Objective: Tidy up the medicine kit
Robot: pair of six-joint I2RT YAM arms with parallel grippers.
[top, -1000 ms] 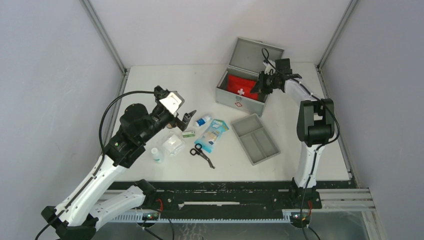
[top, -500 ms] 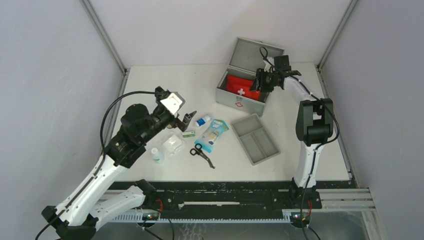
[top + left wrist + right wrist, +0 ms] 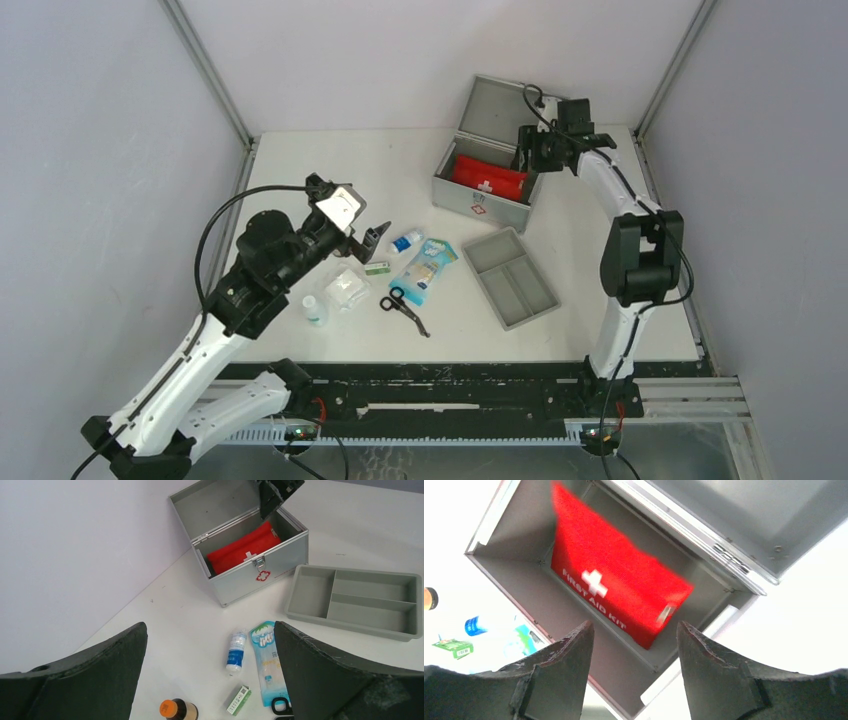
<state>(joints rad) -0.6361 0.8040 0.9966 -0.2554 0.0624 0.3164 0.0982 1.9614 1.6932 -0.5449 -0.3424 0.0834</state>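
Note:
The medicine kit stands at the back right with its lid up; it also shows in the left wrist view. A red first aid pouch lies slanted inside the medicine kit. My right gripper hangs open over the box's right end, above the pouch, with nothing between its fingers. My left gripper is wide open and holds nothing, high over the loose items at the table's middle left.
A blue-white roll, a blue packet, a small green box, black scissors, a gauze pack, a white bottle and an orange-capped brown bottle lie loose. The grey compartment tray sits in front of the kit.
My right gripper has opened and let go of the red pouch, which now rests lower in the box. The gripper rose and drew back to the right. My left arm has barely moved.

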